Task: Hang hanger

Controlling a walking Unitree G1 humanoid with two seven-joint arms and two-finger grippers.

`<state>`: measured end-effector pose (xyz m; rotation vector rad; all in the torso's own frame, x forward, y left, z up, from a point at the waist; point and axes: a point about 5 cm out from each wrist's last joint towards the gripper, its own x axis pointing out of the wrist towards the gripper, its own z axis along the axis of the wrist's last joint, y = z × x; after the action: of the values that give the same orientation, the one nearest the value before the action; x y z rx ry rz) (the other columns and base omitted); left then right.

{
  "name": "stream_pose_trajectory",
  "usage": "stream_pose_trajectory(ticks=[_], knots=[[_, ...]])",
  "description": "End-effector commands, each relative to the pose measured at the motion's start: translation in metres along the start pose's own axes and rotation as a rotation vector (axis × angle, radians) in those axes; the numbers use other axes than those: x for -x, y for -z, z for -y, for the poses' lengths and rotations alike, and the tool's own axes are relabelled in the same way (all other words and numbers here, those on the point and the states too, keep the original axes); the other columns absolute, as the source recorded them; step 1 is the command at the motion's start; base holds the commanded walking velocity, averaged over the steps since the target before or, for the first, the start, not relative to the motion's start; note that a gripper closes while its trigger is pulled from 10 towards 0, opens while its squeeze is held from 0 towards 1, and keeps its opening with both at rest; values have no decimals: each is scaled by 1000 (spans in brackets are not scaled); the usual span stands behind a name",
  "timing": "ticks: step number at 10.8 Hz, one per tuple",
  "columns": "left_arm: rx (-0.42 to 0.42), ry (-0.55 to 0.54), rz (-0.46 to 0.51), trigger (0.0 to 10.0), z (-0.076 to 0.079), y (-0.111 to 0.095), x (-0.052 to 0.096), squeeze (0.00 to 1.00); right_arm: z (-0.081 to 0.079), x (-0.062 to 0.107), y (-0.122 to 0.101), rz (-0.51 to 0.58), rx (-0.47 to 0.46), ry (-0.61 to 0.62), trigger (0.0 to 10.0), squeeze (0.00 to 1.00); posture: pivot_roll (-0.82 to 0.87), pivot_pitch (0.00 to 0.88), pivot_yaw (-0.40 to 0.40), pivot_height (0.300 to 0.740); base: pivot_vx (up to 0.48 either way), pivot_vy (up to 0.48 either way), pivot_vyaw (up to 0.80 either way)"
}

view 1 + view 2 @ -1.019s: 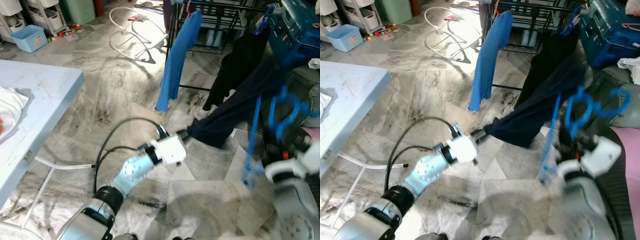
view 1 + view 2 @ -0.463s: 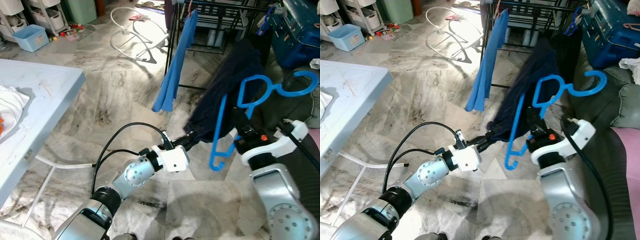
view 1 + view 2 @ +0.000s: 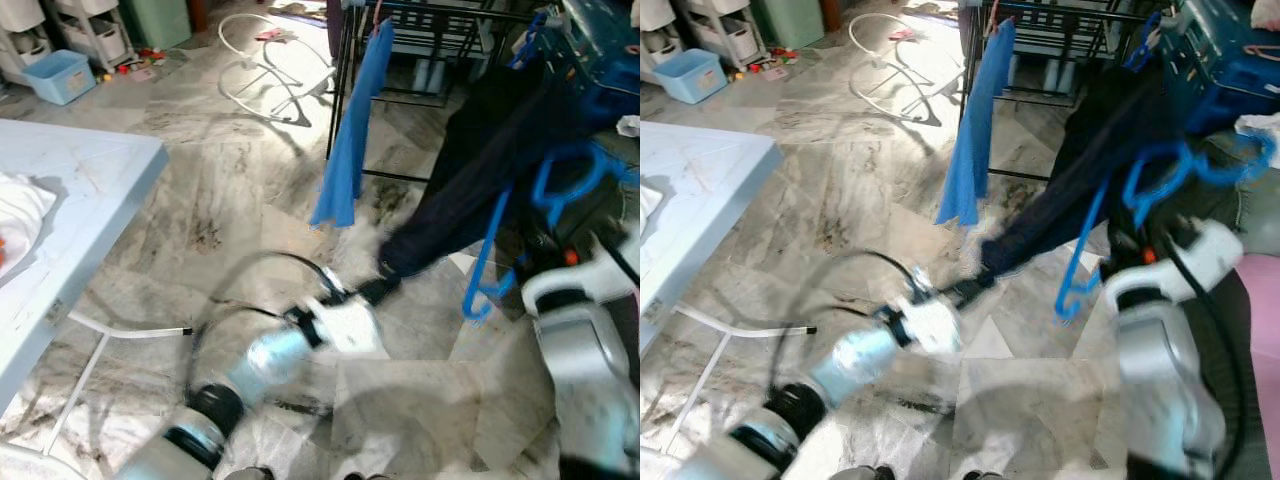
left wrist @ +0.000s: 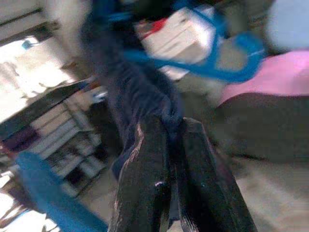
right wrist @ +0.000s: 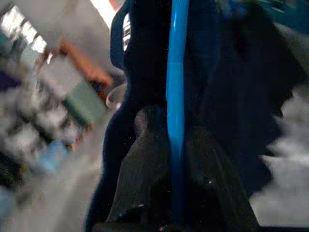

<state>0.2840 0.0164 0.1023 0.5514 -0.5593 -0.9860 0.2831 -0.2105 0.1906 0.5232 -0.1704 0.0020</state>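
Note:
A blue plastic hanger [image 3: 520,230] carries a dark navy garment [image 3: 470,190] that droops from it toward the floor. My right gripper [image 3: 548,258] is shut on the hanger, whose blue bar [image 5: 175,96] runs between the black fingers [image 5: 212,193]. My left gripper [image 3: 378,288] is shut on the garment's lower hem, and the cloth [image 4: 140,96] is pinched between its fingers [image 4: 145,188]. The black drying rack [image 3: 440,40] stands behind, with a blue towel [image 3: 352,140] hanging from it. The left arm is blurred.
A light blue table [image 3: 70,210] with white cloth stands at the left. A white wire frame [image 3: 270,70] lies on the marble floor farther back. A blue suitcase [image 3: 600,60] sits at the right, above a sofa with a pink cushion [image 3: 1260,330].
The right gripper has carried the hanger a little higher. The garment now stretches longer between the two grippers. The left arm is moving and blurred.

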Motion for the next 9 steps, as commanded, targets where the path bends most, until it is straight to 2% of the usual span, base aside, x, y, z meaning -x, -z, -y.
stream_pose_trajectory(ticks=[1, 2, 4, 5, 6, 9], knots=[[29, 84, 2, 10000, 15, 0, 2, 0, -14, -5, -9, 50, 92, -80, 10000, 0, 85, 121, -75, 740, 0, 0, 0], [77, 175, -40, 10000, 30, 4, 1, 0, -31, -11, -1, 28, 149, -171, 10000, 0, 86, 120, -83, 740, 0, 0, 0], [95, 214, -56, 10000, 34, 5, -2, 0, -43, -12, 14, -4, 229, -218, 10000, 0, 81, 124, -91, 740, 0, 0, 0], [115, 204, -56, 10000, 33, 5, -2, 592, -44, -10, 17, -7, 258, -233, 10000, 0, 77, 125, -91, 740, 0, 0, 0], [133, 200, -58, 10000, 33, 5, -1, 1000, -45, -8, 19, -8, 290, -248, 10000, 0, 75, 125, -91, 740, 0, 0, 0], [150, 186, -86, 10000, 32, 9, -1, 1000, -49, 3, 33, 36, 429, -307, 10000, 0, 77, 128, -88, 740, 0, 0, 0]])
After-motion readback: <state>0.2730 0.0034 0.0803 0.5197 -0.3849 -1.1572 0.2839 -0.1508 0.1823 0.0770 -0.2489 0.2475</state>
